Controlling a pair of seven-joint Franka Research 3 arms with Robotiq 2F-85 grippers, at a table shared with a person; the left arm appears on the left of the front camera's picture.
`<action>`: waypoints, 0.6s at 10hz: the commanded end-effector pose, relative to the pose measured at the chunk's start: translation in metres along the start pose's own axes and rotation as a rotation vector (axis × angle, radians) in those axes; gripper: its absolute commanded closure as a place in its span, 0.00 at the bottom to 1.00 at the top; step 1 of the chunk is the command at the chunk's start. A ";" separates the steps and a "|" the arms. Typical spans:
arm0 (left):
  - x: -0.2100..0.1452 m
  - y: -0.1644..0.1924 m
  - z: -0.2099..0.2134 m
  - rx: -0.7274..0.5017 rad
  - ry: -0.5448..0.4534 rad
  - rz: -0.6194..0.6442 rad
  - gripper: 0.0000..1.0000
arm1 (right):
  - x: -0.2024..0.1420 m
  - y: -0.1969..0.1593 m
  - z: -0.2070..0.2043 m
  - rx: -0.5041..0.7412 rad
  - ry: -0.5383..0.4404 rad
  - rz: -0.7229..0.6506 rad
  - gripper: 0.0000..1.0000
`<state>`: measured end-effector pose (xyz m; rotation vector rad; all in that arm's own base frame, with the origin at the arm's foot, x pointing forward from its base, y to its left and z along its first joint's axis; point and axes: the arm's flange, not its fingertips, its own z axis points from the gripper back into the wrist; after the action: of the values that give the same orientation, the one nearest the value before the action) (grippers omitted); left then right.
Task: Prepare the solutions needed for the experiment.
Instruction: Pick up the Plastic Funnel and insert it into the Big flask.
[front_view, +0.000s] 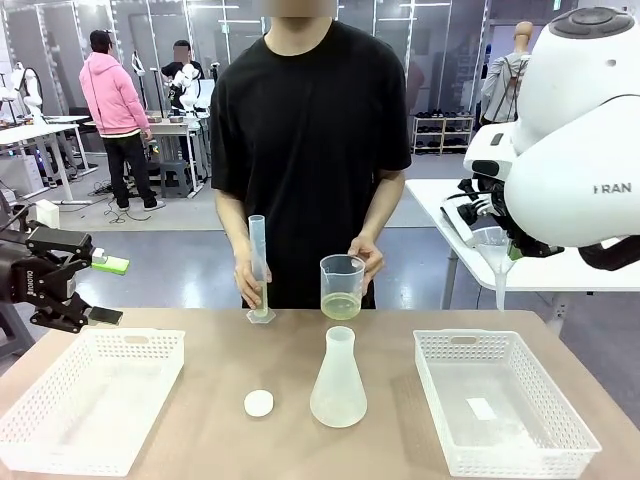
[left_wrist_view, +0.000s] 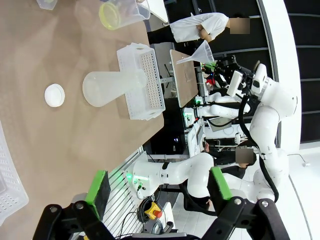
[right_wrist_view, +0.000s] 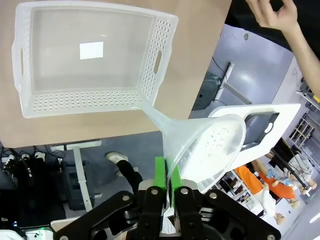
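The solutions are a shallow layer of pale yellow-green liquid (front_view: 341, 307) in a clear beaker (front_view: 342, 285) that the person holds at the table's far edge. Their other hand steadies a tall graduated cylinder (front_view: 258, 262). An empty frosted conical flask (front_view: 338, 380) stands mid-table, with a white cap (front_view: 259, 403) to its left. My left gripper (front_view: 106, 290) hangs open over the table's left edge, its green pads (left_wrist_view: 99, 186) wide apart. My right gripper (right_wrist_view: 167, 176) is shut on the rim of a clear plastic funnel (right_wrist_view: 207, 145), held high beyond the right basket, spout down.
A white perforated basket (front_view: 60, 420) sits at the front left and another (front_view: 560, 435) at the front right, the latter holding a white slip. From the left wrist, the flask (left_wrist_view: 111, 88), cap (left_wrist_view: 54, 95) and beaker (left_wrist_view: 122, 12) lie ahead. Bare tabletop surrounds the flask.
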<state>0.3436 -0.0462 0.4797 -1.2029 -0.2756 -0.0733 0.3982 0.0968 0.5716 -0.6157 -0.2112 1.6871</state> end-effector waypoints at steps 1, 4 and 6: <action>-0.001 -0.002 -0.001 -0.025 -0.006 -0.014 0.00 | -0.003 -0.005 -0.007 0.016 0.002 -0.002 1.00; -0.001 -0.002 -0.001 -0.025 -0.006 -0.014 0.00 | -0.003 -0.005 -0.007 0.016 0.002 -0.002 1.00; -0.001 -0.002 -0.001 -0.025 -0.006 -0.014 0.00 | -0.003 -0.001 -0.007 0.017 -0.007 -0.001 0.96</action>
<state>0.3436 -0.0461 0.4797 -1.2029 -0.2758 -0.0731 0.4034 0.0925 0.5658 -0.5943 -0.2008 1.6882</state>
